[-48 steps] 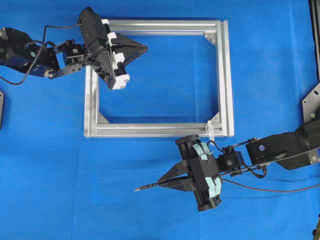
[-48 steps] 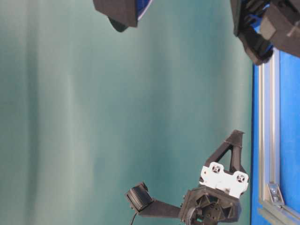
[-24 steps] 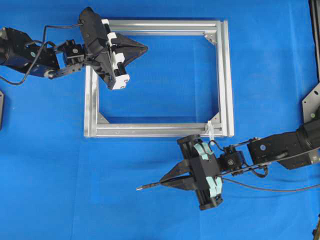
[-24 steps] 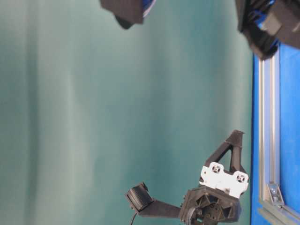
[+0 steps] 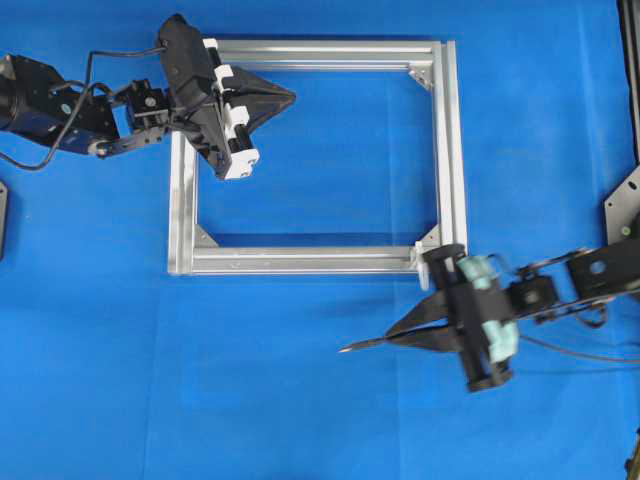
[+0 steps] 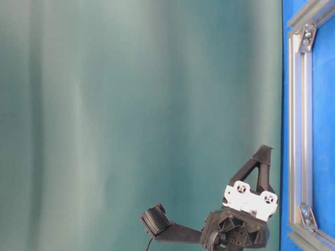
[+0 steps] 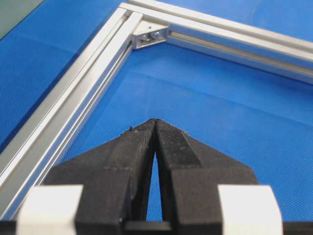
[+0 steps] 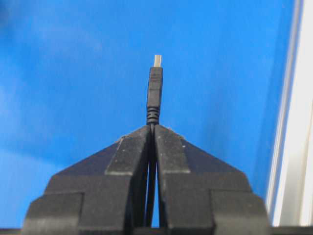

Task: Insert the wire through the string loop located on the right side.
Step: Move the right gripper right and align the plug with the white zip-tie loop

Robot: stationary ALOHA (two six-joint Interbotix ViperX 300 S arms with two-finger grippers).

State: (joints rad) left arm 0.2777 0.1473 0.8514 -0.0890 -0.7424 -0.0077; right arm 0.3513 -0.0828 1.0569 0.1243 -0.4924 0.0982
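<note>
The wire's dark plug (image 5: 352, 346) sticks out leftward from my right gripper (image 5: 392, 336), which is shut on the wire just below the silver frame's (image 5: 300, 262) lower right corner. In the right wrist view the plug (image 8: 155, 88) stands straight out of the closed fingertips (image 8: 152, 127), with its metal tip showing. The white string loop (image 5: 421, 256) juts from the frame's bottom bar, right beside the right gripper's body. My left gripper (image 5: 288, 97) hovers shut and empty over the frame's upper left part (image 7: 155, 122).
The frame rail (image 8: 298, 147) runs along the right edge of the right wrist view. A corner bracket (image 7: 151, 35) lies ahead of the left gripper. The thin wire trails off to the right (image 5: 580, 352). Blue cloth covers the table (image 5: 150, 400).
My right gripper, still holding the wire, has swung right and up toward the frame's lower right corner. It has left the table-level view. The left arm has not moved.
</note>
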